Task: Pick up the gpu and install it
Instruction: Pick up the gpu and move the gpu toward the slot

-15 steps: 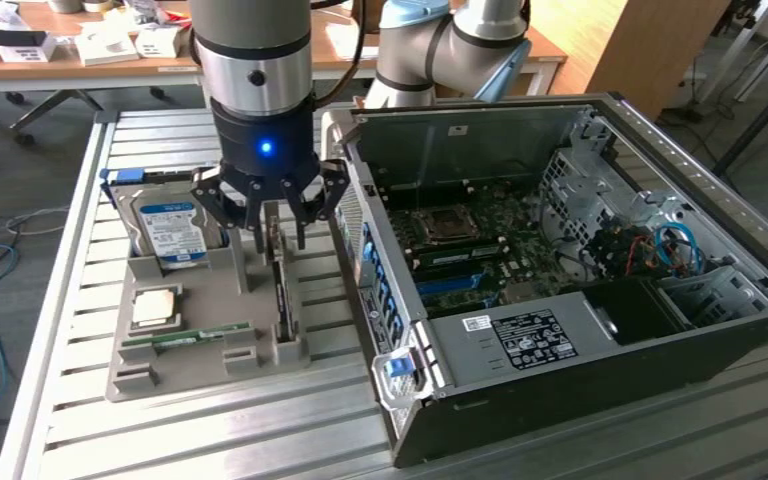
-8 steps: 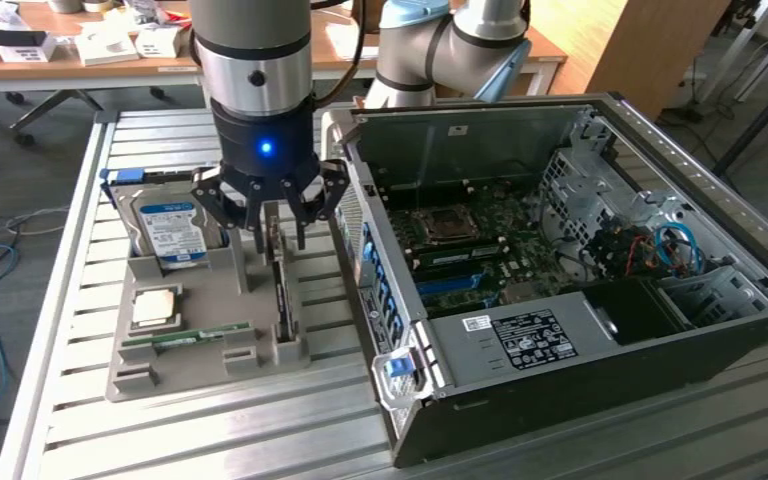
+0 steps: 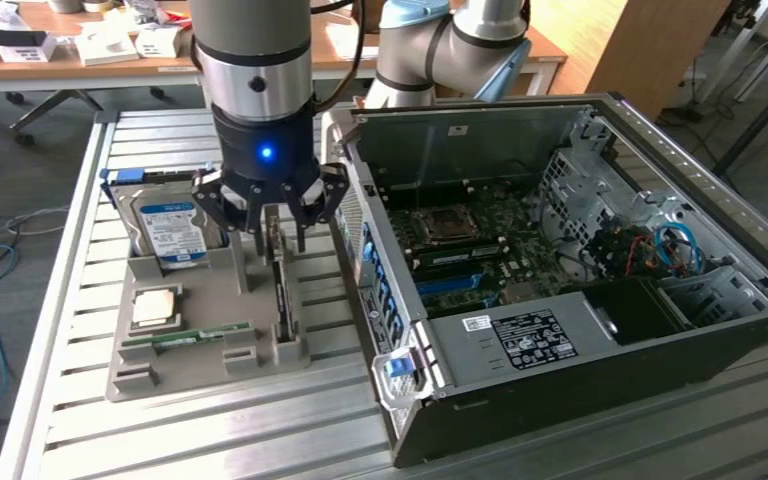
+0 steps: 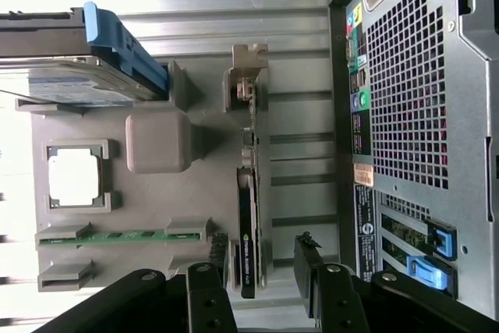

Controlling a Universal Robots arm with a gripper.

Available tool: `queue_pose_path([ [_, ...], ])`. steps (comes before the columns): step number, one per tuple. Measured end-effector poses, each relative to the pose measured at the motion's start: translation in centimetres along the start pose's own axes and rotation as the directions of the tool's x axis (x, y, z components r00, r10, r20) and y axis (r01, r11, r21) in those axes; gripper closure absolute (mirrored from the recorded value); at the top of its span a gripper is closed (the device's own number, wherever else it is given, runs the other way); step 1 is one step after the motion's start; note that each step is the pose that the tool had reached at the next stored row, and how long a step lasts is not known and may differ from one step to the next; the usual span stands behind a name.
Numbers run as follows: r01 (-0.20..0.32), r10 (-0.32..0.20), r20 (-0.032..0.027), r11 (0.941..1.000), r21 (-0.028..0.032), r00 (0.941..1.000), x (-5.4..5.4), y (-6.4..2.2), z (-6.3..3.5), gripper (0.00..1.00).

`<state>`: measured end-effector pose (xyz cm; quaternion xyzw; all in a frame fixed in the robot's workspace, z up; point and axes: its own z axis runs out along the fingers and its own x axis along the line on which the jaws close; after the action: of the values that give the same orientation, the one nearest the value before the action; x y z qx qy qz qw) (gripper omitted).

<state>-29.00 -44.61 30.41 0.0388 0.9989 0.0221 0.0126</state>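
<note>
Black fingers (image 4: 310,267) of the gripper (image 4: 263,259) stand spread, one on each side of the gpu (image 4: 248,216), not clamping it. The gpu stands on edge in its slot of the grey holder (image 4: 156,142), between the hard drive (image 4: 78,83) and the open computer case (image 4: 421,115).

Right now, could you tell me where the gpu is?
The gpu stands on edge in the grey holder, exterior view's left of the computer case, under the open gripper.
</note>
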Motion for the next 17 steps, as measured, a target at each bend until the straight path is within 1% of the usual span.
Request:
queue_pose_path([
  [13,0.000,0.000,-0.0001,1.0000,0.0001,1.0000,0.0,-0.06,1.24,0.53],
  [17,0.000,0.000,-0.0003,1.0000,0.0003,1.0000,0.0,-0.06,1.29,0.53],
])
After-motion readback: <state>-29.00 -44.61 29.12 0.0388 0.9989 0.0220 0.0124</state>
